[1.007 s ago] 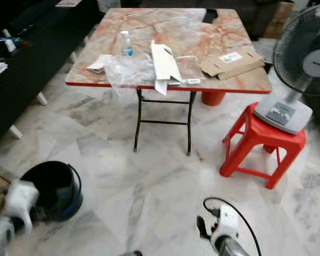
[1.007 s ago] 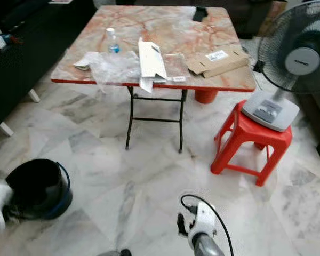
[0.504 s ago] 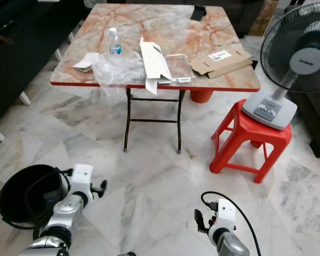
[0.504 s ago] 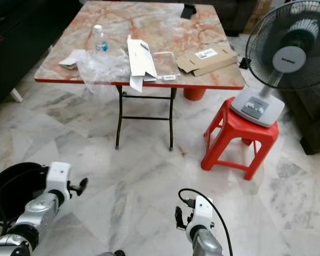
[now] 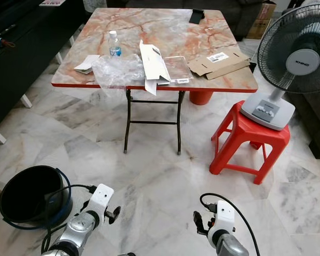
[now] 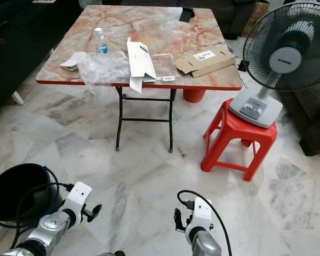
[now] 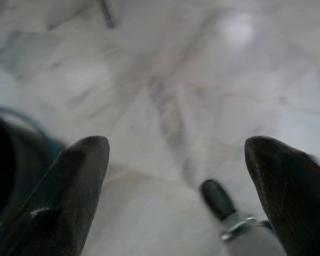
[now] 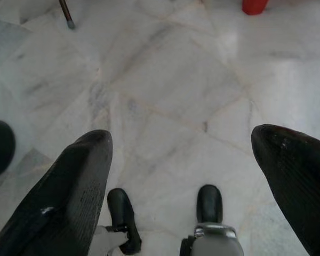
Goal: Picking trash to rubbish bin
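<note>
On the marble floor [image 5: 149, 176] at lower left stands the black bin [image 5: 28, 193], with a blue rim band and a black cable looping over it; nothing can be made out inside it. Just right of the bin hangs the left arm; in its wrist view the left gripper [image 7: 176, 176] has its two black fingers [image 7: 69, 192] spread wide, with nothing between them, pointing down at bare floor beside the bin's edge [image 7: 10, 160]. Farther back, a folding table [image 5: 165, 29] with a red-veined marble top bears the trash: at its left a small card [image 5: 87, 64], then a clear bottle [image 5: 114, 44] standing upright, a crumpled clear plastic bag [image 5: 119, 71] near the front edge, a white box [image 5: 153, 63] whose flap overhangs that edge, a clear flat sheet [image 5: 177, 68] just beside it, and flattened brown cardboard [image 5: 218, 63] with a white label. A dark phone-like object [image 5: 196, 16] lies at the far edge; what it is cannot be told. The right arm hangs low in front, well apart from the table; its right gripper [image 8: 181, 176] likewise has its fingers [image 8: 69, 197] held wide apart and empty, above the floor and one foot of the robot's stand. At right, a red stool [image 5: 250, 143] carries a grey fan [image 5: 296, 50].
</note>
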`<state>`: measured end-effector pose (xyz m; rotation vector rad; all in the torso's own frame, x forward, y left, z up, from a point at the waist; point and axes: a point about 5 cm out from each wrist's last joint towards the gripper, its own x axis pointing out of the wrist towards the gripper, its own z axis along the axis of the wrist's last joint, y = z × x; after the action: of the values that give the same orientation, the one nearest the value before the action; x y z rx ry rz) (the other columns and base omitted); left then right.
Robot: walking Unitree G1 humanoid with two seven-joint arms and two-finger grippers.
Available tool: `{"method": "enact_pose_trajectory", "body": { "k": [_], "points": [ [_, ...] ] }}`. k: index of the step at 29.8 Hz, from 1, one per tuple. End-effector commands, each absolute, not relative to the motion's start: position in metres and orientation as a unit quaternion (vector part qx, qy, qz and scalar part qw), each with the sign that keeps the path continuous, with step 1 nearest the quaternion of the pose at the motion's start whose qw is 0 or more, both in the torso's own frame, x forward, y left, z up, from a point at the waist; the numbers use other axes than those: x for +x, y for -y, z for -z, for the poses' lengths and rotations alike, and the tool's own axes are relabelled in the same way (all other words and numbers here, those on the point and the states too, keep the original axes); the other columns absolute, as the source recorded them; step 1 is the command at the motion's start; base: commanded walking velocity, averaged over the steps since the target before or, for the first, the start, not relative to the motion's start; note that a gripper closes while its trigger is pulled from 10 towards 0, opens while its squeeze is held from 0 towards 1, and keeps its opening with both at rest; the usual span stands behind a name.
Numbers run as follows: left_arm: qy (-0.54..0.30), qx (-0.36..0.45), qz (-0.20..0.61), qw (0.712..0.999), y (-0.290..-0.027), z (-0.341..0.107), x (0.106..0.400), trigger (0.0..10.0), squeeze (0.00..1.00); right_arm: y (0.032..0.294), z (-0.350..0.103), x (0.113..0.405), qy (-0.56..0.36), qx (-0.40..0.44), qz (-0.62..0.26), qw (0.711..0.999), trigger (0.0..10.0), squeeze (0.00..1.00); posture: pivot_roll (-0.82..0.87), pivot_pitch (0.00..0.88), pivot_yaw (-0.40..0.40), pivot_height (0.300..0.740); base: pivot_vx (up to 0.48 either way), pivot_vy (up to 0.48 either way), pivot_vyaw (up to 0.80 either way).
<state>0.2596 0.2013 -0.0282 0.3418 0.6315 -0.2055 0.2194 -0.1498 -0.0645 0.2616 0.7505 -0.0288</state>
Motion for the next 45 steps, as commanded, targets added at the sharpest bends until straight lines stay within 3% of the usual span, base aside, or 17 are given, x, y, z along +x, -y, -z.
{"method": "enact_pose_trajectory", "body": {
  "k": [1,8,19,32,45],
  "points": [
    [-0.331,0.182,0.064,0.923,-0.212,0.036,0.249,10.0,0.0,0.147,0.068,0.215,-0.376,0.125,0.012,0.918,10.0,0.0,0.11,0.08,-0.022,0.74,0.0,0.0,0.0],
    [-0.363,0.182,0.023,0.913,-0.224,0.044,0.236,10.0,0.0,0.146,0.069,0.212,-0.382,0.121,0.008,0.916,10.0,0.0,0.12,0.065,-0.02,0.74,0.0,0.0,0.0],
    [-0.383,0.22,0.066,0.895,-0.214,0.054,0.226,10.0,0.0,0.145,0.073,0.207,-0.394,0.115,0.006,0.912,10.0,0.0,0.12,0.022,-0.014,0.74,0.0,0.0,0.0],
    [-0.394,0.165,0.004,0.904,-0.225,0.06,0.211,10.0,0.0,0.143,0.072,0.207,-0.394,0.111,0.0,0.912,10.0,0.0,0.12,0.017,-0.019,0.74,0.0,0.0,0.0],
    [-0.36,0.128,-0.061,0.922,-0.235,0.049,0.223,10.0,0.0,0.145,0.067,0.216,-0.377,0.12,0.006,0.918,10.0,0.0,0.12,0.046,-0.023,0.74,0.0,0.0,0.0]
  ]
}}
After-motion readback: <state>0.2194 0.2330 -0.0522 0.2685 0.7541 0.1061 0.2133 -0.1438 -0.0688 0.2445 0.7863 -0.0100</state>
